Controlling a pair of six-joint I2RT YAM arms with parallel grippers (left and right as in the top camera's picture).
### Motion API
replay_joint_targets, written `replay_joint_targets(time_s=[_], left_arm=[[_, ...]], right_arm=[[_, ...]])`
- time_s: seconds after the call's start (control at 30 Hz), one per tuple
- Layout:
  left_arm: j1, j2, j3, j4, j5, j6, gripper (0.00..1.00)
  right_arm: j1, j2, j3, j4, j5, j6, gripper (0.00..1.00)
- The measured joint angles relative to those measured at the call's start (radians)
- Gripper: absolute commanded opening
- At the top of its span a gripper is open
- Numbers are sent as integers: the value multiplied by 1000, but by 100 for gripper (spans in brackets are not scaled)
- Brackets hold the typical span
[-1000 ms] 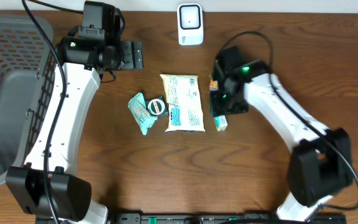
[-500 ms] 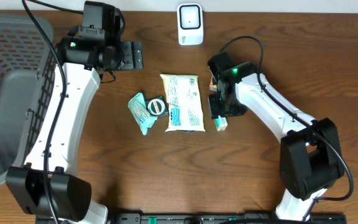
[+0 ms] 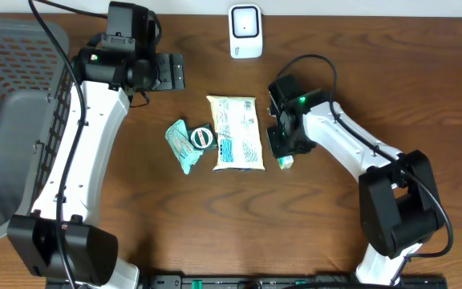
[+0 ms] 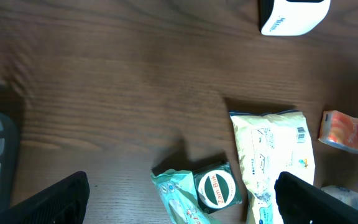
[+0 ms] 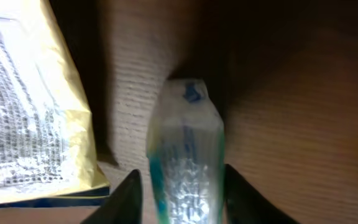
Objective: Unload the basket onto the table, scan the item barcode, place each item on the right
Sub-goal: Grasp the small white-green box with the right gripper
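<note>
Shifted since a second ago: right gripper (image 3: pixel 281 146), swung in closer to the pale yellow pouch (image 3: pixel 235 132) and down over the small green-and-white packet (image 3: pixel 285 162). Seen from the right wrist: crinkled, glossy plastic packet, narrow with a pinched sealed end, lying on the brown wood-grain table (image 3: pixel 335 233) just beside the pouch's flat corner. Dark fingers (image 5: pixel 127 198) on either side, hard up against its edges; gripping or not, impossible to tell. Left gripper (image 3: pixel 173 71) up near the grey mesh basket (image 3: pixel 6 96), fingers spread wide with nothing between. Nearer the middle, a teal soft pack (image 3: pixel 187 144) and a dark green one with a round white logo, just beside the pouch. White, rounded, box-shaped scanner (image 3: pixel 245 30) at the table's far edge, well apart from the packet.
</note>
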Motion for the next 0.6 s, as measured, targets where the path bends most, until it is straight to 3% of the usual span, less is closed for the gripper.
replay_joint_targets(time_s=[0.2,0.47,0.6], left_arm=[[0,0,0,0,0,0,94],[0,0,0,0,0,0,95],[0,0,0,0,0,-3,98]], right_arm=[[-1,0,-2,-13,-2,-22,1],[-5,0,4,-24,-24,-42,1],[-50,-3,79,-98,-172,-124,1]])
